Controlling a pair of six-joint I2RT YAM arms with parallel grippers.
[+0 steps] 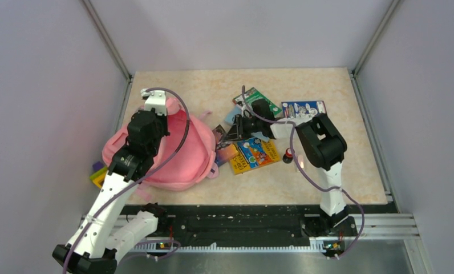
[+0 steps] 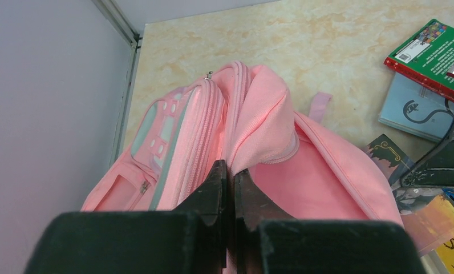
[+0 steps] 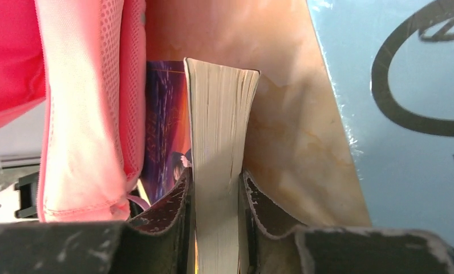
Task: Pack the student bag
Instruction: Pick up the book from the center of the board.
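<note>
Left gripper (image 2: 229,169) shut, right gripper (image 3: 215,178) — clamped

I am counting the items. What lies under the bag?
At the bag's near-left edge a yellow, green and purple thing pokes out; the rest of it is covered. Anything else beneath cannot be seen.

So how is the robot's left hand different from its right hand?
The left hand pinches thin fabric of the pink backpack, its jaws nearly touching. The right hand squeezes a thick book, its jaws further apart. Both hands are black, and both hold something.
</note>
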